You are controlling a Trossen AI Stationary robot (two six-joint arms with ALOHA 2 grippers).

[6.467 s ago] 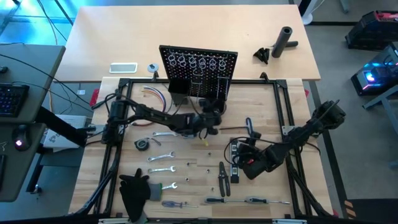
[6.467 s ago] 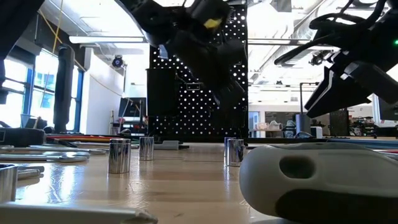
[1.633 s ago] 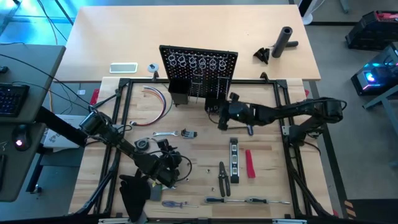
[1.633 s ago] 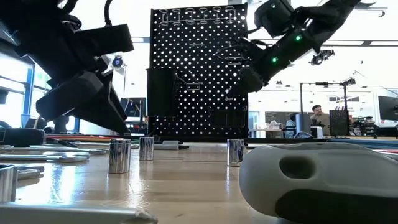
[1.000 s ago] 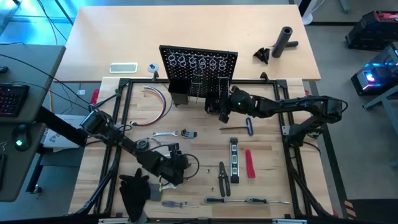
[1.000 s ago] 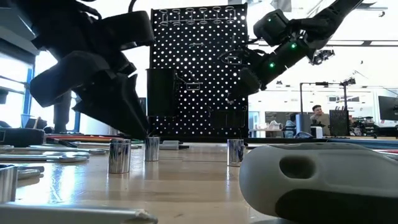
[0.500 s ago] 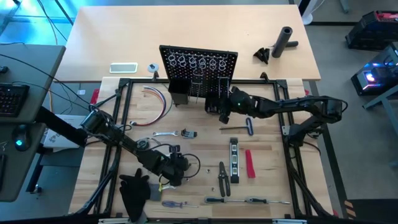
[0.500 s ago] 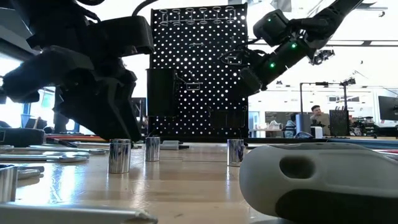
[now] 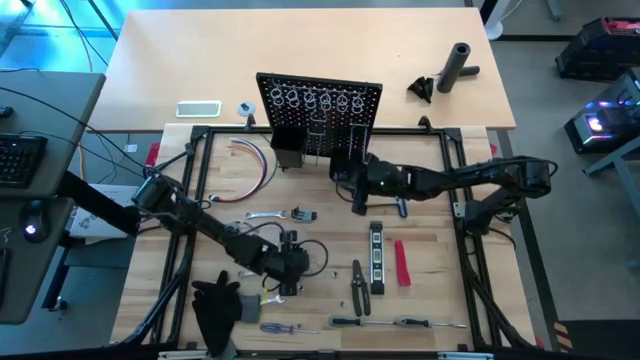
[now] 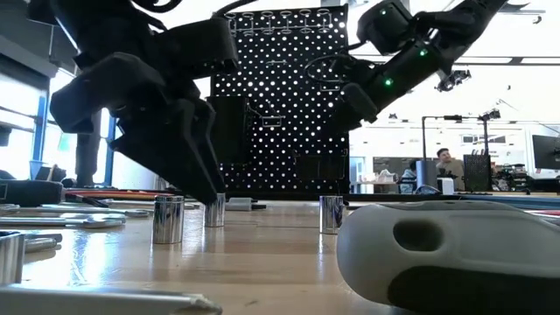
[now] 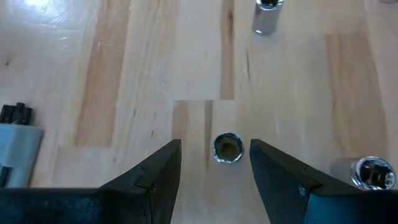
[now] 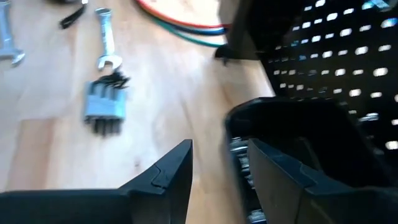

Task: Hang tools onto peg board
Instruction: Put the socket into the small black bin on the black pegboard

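The black peg board (image 9: 320,105) stands upright at the table's far side, with silver rings along its top and black bins low on its front. My left gripper (image 11: 215,149) is open and points down at the table. A small silver socket (image 11: 227,148) stands upright on the wood between its fingers, touching neither. My right gripper (image 12: 219,149) is open with nothing between its fingers, just in front of a black bin (image 12: 292,134) at the board's foot (image 9: 345,165). A level (image 9: 376,258), a red-handled tool (image 9: 401,262), pliers (image 9: 357,285) and screwdrivers (image 9: 400,322) lie flat on the table.
Two more sockets (image 11: 267,15) (image 11: 372,173) stand near my left gripper. A grey hex-key set (image 12: 106,109) and a wrench (image 12: 106,37) lie left of centre, with coloured wires (image 9: 255,160) beyond them. A black cloth (image 9: 215,305) lies at the near left. A black cylinder (image 9: 458,65) rests behind the frame.
My right gripper has moved toward the peg board's bin, away from the table's near edge, and risen a little. My left gripper has turned, moved toward the table's near edge and come down over the sockets.
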